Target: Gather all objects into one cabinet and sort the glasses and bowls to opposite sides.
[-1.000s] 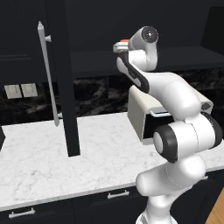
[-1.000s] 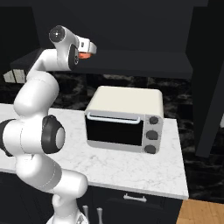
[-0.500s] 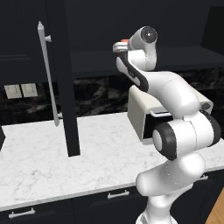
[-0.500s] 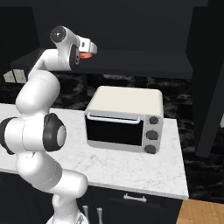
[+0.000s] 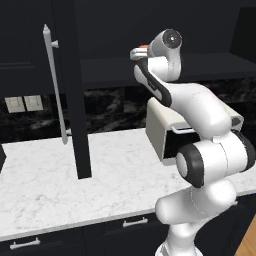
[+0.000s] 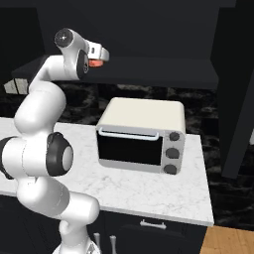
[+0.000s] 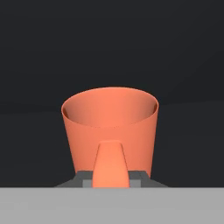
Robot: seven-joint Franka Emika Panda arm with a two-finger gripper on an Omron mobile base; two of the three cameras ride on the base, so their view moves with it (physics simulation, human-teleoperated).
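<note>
cup (image 7: 109, 127): salmon-orange, likely light, rigid, smooth; handle at 6 o'clock
gripper (image 7: 110, 177): clenched on cup handle, best hold

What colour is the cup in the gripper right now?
Salmon-orange cup, matte; clearest in the hand view.
</note>
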